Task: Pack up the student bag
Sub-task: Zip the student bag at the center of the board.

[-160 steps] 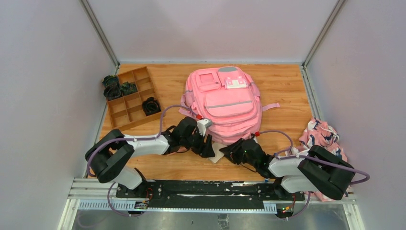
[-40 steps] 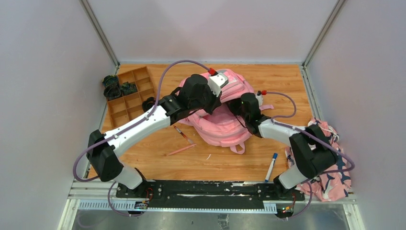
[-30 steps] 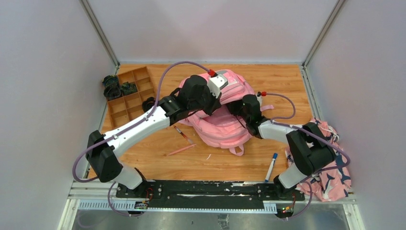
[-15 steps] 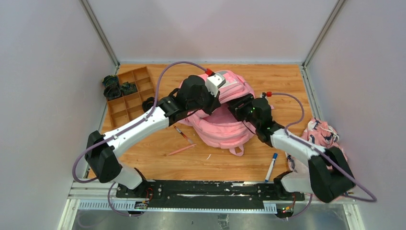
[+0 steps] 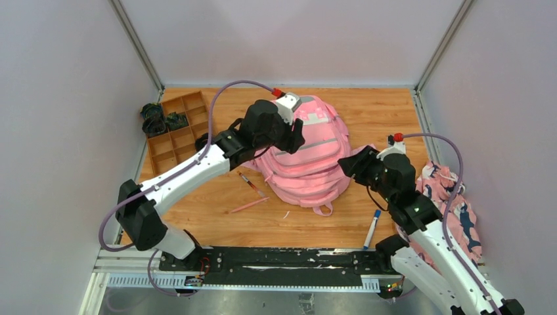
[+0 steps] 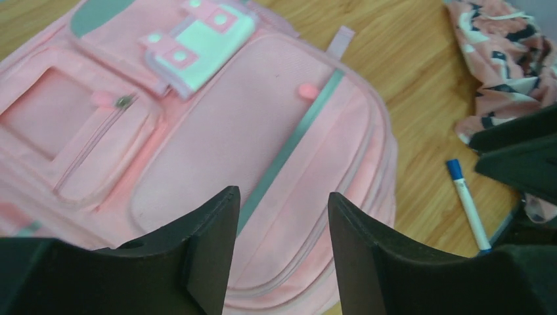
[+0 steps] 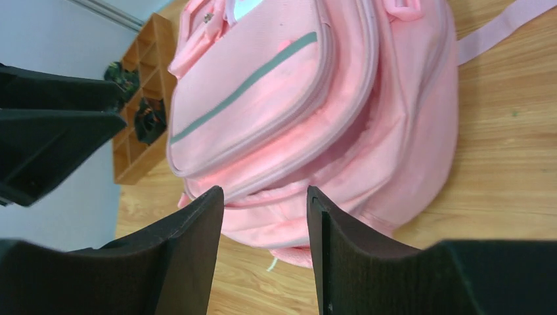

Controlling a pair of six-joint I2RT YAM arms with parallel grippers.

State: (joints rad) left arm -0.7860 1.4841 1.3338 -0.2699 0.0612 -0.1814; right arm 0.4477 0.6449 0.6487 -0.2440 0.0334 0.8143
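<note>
The pink student bag (image 5: 309, 167) lies front up in the middle of the table, with grey trim strips and a white label patch (image 6: 200, 42). My left gripper (image 5: 295, 136) hovers above the bag's upper front, open and empty; in the left wrist view (image 6: 282, 203) the front pocket (image 6: 263, 131) shows between the fingers. My right gripper (image 5: 347, 164) is open and empty at the bag's right edge, apart from it; the right wrist view (image 7: 265, 197) looks along the bag's side (image 7: 315, 98).
A red pen (image 5: 249, 182), a pink pencil (image 5: 248, 205) and a white scrap (image 5: 286, 214) lie in front of the bag. A blue marker (image 5: 372, 228) lies front right. A wooden divider tray (image 5: 177, 131) stands back left. The floral cloth (image 5: 453, 203) lies at the right edge.
My right gripper has risen from the bag's front to its right edge. My left gripper has risen and moved well toward the back. The bag has settled flatter.
</note>
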